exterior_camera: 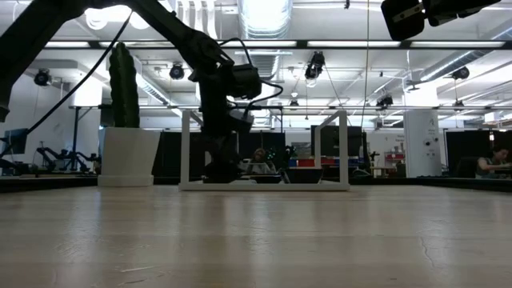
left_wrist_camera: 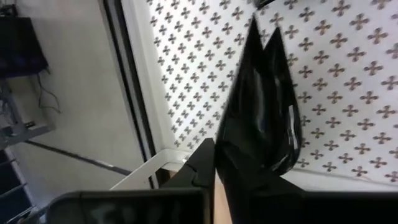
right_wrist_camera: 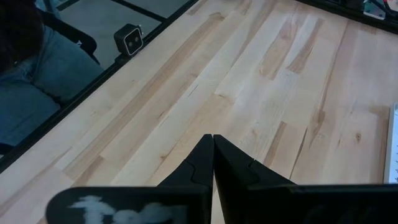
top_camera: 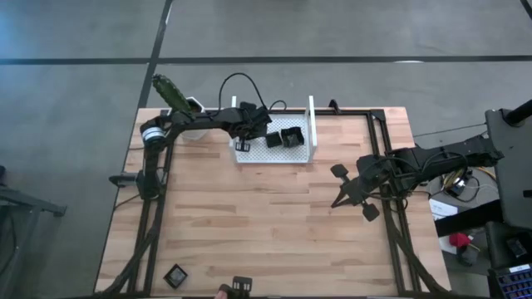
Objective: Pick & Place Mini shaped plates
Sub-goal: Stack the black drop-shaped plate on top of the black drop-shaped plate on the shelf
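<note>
Nearest us, the right gripper [top_camera: 350,193] hangs over the bare table [top_camera: 266,224], jaws pressed together and empty. Farther back, the left gripper [top_camera: 247,139] reaches into the white tray [top_camera: 312,133], jaws nearly closed around a teardrop plate [left_wrist_camera: 264,118]; other mini plates [top_camera: 283,138] lie beside it in the tray.

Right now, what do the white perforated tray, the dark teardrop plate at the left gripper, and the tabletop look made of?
White perforated tray: probably painted sheet metal or plastic; flat matte white floor punched with regular cross-shaped holes.
Dark teardrop plate: glossy black-green, likely glazed ceramic or hard plastic; it shows sharp highlights.
Tabletop: light wood planks with visible grain and knots, satin finish.
</note>
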Motion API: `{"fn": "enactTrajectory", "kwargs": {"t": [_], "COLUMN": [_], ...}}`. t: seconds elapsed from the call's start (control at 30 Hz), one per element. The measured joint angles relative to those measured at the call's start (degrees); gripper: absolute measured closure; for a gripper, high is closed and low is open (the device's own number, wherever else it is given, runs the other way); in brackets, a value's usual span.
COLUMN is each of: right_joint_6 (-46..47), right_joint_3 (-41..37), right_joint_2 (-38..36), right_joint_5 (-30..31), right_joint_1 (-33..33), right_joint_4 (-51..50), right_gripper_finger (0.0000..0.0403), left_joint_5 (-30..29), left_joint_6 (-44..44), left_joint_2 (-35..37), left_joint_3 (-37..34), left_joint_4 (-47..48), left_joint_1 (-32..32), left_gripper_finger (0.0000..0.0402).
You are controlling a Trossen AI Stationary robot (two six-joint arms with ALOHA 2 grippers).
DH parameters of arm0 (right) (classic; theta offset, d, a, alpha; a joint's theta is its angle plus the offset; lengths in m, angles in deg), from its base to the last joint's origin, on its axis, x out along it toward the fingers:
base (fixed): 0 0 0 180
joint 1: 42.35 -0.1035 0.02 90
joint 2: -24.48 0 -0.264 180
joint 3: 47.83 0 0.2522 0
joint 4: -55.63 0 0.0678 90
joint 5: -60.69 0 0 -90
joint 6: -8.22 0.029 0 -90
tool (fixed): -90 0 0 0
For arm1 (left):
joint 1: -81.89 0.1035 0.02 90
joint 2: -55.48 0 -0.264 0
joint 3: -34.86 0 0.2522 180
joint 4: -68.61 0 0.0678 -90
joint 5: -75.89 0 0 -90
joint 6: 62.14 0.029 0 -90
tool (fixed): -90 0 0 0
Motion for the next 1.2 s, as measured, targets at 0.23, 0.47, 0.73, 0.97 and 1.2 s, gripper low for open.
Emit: {"fn": "enactTrajectory", "kwargs": {"t": [0.23,0.47,0.73,0.97,1.2], "right_joint_6": [0.2,0.2,0.2,0.0,0.0], "right_joint_3": [0.0,0.0,0.0,0.0,0.0], "right_joint_2": [0.0,0.0,0.0,0.0,0.0], "right_joint_5": [0.0,0.0,0.0,0.0,0.0], "right_joint_1": [0.0,0.0,0.0,0.0,0.0], "right_joint_4": [0.0,0.0,0.0,0.0,0.0], "right_gripper_finger": [0.0394,0.0394,0.0394,0.0394,0.0394], "left_joint_5": [-1.3,-1.8,-0.2,8.9,6.9], "left_joint_6": [0.0,-1.8,-8.6,-10.3,-12.1], "left_joint_2": [0.0,0.2,0.3,0.3,0.3], "left_joint_3": [0.0,0.0,0.1,0.1,0.1], "left_joint_4": [0.0,0.0,0.5,0.4,0.2], "left_joint_1": [0.0,0.0,-0.2,-0.2,0.0], "left_gripper_finger": [0.0340,0.0329,0.0329,0.0333,0.0331]}}
